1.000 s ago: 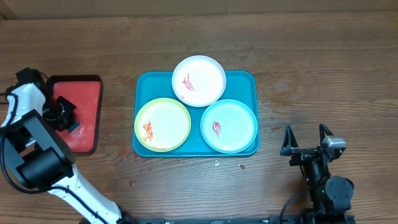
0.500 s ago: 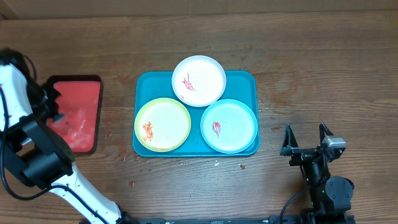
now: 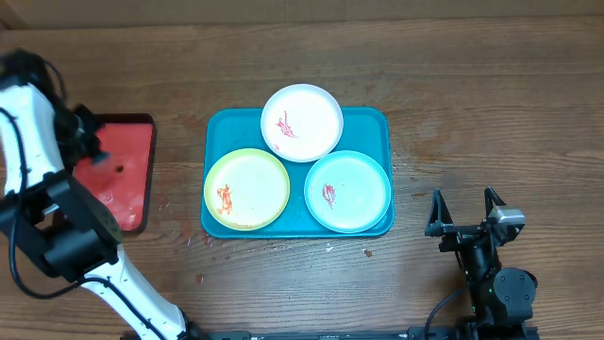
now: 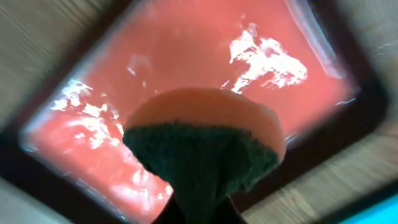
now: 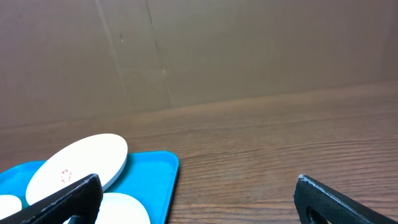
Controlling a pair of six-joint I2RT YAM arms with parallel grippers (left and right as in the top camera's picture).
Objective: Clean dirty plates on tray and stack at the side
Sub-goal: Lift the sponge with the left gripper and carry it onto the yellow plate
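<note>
Holding sponge (image 4: 205,143) in left hand (image 3: 88,144) above red tray (image 3: 132,194). I judge wiping not begun. White plate (image 3: 302,123), yellow-green plate (image 3: 247,189) and teal plate (image 3: 347,191) all smeared, on turquoise tray (image 3: 377,118). Nothing stacked on worktop (image 3: 472,85). Right hand (image 3: 462,196) wide, idle.

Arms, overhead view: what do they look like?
The left arm has white shells over bulky black joints, with a thin black cable looping beside it. The right arm is all black, with a small grey block on the wrist, slim pointed black jaws, and a base cable.
</note>
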